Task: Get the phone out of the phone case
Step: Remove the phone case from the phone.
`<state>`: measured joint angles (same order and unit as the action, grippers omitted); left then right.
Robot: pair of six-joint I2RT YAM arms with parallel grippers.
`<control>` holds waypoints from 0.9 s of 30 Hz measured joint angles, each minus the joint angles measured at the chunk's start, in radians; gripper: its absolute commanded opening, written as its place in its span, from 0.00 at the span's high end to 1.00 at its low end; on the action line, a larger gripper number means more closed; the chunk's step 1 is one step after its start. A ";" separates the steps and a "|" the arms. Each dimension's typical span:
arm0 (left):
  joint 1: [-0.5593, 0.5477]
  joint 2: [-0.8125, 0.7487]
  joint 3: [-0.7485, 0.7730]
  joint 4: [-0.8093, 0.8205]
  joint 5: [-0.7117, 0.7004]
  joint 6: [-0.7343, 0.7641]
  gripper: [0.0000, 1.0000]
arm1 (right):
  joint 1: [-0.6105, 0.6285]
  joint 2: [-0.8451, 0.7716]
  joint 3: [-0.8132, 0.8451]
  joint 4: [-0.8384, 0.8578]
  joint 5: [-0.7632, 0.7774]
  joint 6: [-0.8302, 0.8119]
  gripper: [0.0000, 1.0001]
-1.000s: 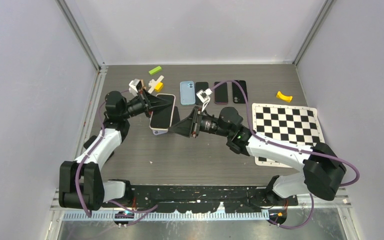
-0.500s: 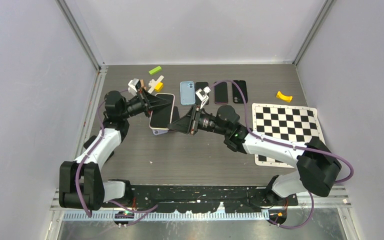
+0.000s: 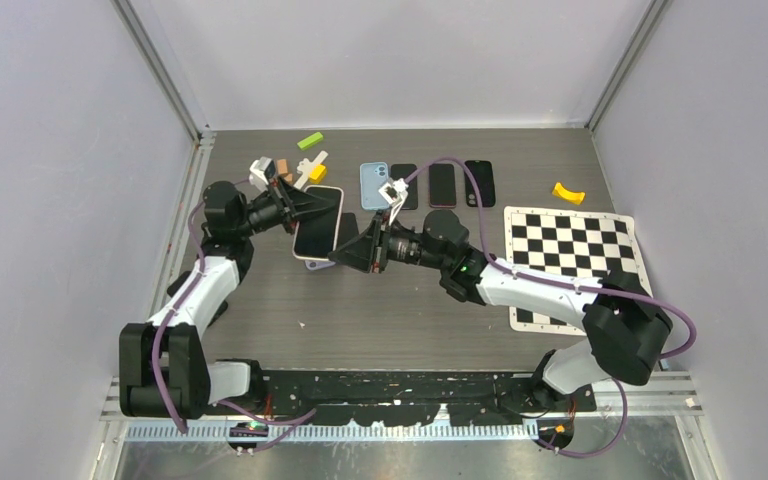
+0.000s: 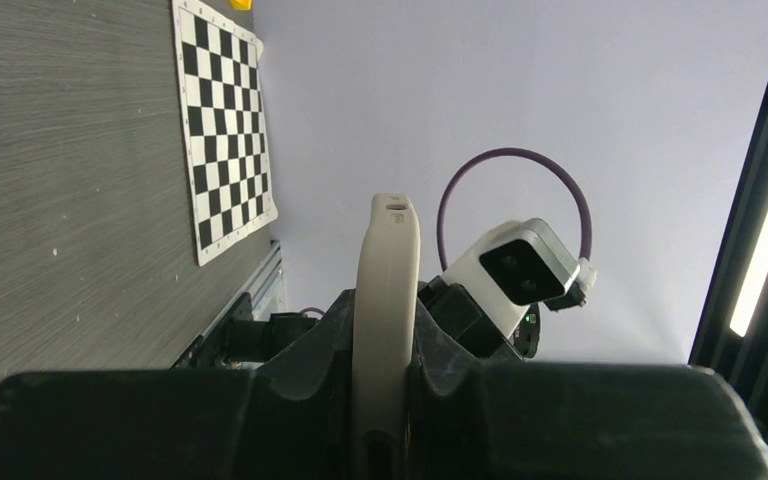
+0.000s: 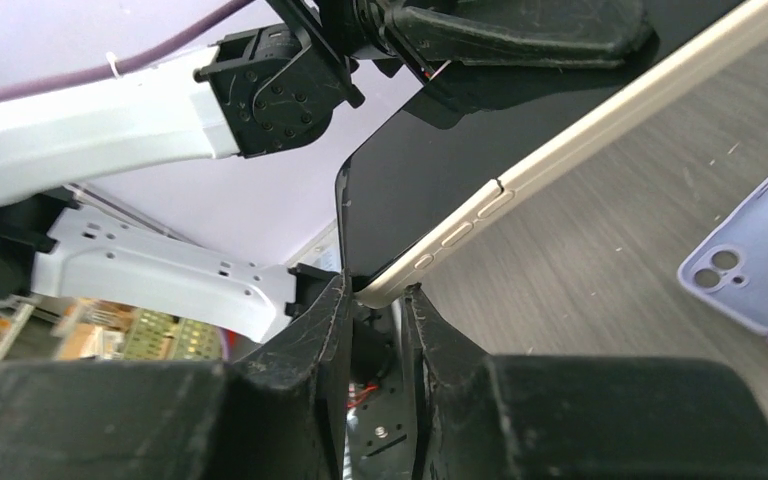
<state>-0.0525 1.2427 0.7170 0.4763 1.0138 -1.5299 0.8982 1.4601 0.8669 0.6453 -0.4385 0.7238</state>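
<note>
The left gripper [image 4: 385, 318] is clamping tight on the cream phone case [image 4: 386, 240], which is showing edge-on between its black fingers in the left wrist view. The phone [image 3: 317, 222] is sitting inside the case with its dark screen facing up. The two are hanging tilted over the left half of the table [image 3: 410, 310], nearer its far edge than its near one.

The right gripper [image 5: 375, 298] is reaching in from the right. Its jaws are standing narrow on either side of the phone's near corner, beside the side buttons. They are pinching it.

A lavender case [image 5: 735, 280] with camera cut-outs is lying flat on the table just under the raised phone.

Along the far edge a light blue case [image 3: 374, 185] is lying beside a short row of black phones [image 3: 479, 182]. A small green block [image 3: 310, 141] is sitting towards the far left corner. A yellow piece [image 3: 567, 192] is lying towards the far right, just beyond the checkerboard sheet [image 3: 572, 245], which is covering the right side of the table.
</note>
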 measured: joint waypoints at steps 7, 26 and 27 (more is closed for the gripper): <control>0.021 0.003 -0.009 0.021 0.027 0.015 1.00 | 0.037 0.010 0.016 -0.030 0.043 -0.182 0.93; 0.053 0.043 -0.044 0.049 -0.117 -0.008 1.00 | 0.064 0.053 0.125 -0.238 0.246 -0.338 0.98; 0.057 0.044 -0.044 0.049 -0.128 -0.010 1.00 | 0.064 0.058 0.139 -0.255 0.253 -0.348 0.98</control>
<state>0.0044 1.2865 0.6727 0.5255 0.8860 -1.5394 0.9623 1.5185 1.0061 0.3904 -0.1860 0.3756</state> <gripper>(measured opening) 0.180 0.226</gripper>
